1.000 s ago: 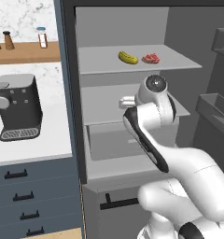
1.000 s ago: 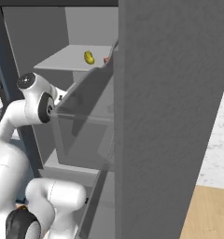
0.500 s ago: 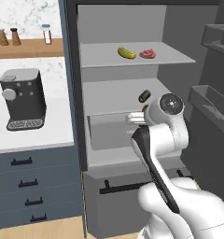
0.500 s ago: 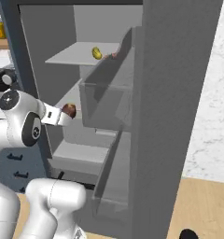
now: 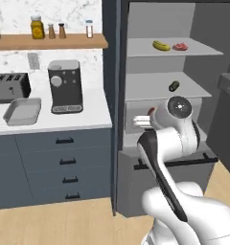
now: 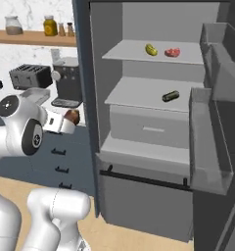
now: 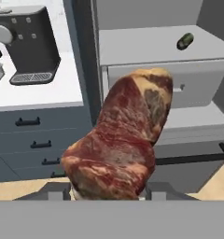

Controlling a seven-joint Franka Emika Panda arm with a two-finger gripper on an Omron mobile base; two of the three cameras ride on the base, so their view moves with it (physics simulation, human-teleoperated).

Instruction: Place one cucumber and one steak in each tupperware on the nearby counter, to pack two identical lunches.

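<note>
A marbled red-brown steak [image 7: 123, 140] fills the middle of the hand view, and my gripper [image 6: 70, 117] is shut on it, fingertips hidden behind the meat. The held steak [image 5: 151, 111] hangs in front of the open tall cabinet, just right of the counter [image 5: 64, 125]. On the counter lies a shallow grey tupperware [image 5: 22, 111] beside the coffee machine. A second steak [image 5: 179, 46] and a yellow-green cucumber [image 5: 160, 45] rest on the cabinet's top shelf. A dark green cucumber [image 5: 174, 86] lies on the shelf below, also the cucumber [image 7: 185, 41] in the hand view.
A black coffee machine [image 5: 65, 86] and a toaster [image 5: 10, 86] stand on the counter, with jars on a wooden shelf [image 5: 50, 42] above. The cabinet's open door [image 6: 212, 122] juts out at the right. Dark drawer fronts [image 5: 64, 162] run under the counter.
The whole picture has shifted, so the camera moved: the counter has come further into view at the left. My gripper still holds the steak, now outside the cabinet.
</note>
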